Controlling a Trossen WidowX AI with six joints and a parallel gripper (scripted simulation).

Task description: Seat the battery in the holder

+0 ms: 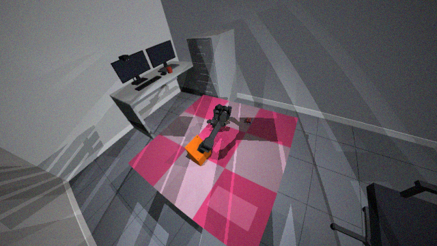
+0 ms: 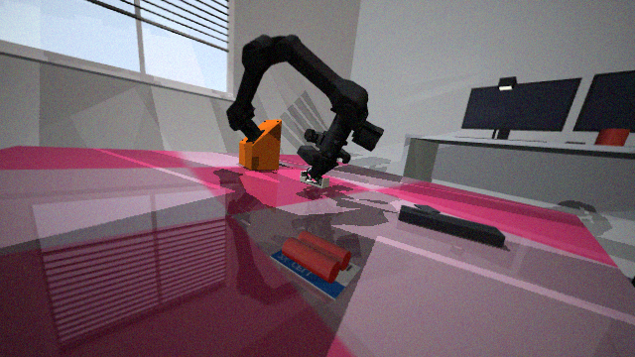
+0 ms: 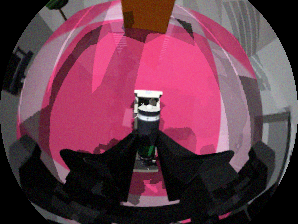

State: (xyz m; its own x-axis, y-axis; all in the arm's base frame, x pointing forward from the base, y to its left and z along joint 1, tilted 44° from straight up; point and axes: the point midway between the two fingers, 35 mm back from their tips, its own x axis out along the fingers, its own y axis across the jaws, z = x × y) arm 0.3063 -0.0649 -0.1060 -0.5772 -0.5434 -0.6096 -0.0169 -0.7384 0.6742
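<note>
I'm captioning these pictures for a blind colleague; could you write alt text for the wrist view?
Gripper fingers pinch a dark battery over a small white holder on a pink checked surface; an orange block stands beyond, at the top edge.

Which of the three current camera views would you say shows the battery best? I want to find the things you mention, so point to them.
The wrist view: the dark battery (image 3: 148,125) appears there from above, between the claw's fingers, over the white holder (image 3: 148,93) (image 2: 321,182). The exterior view shows the holder, but no distinguishable battery; the top view shows neither distinctly.
</note>
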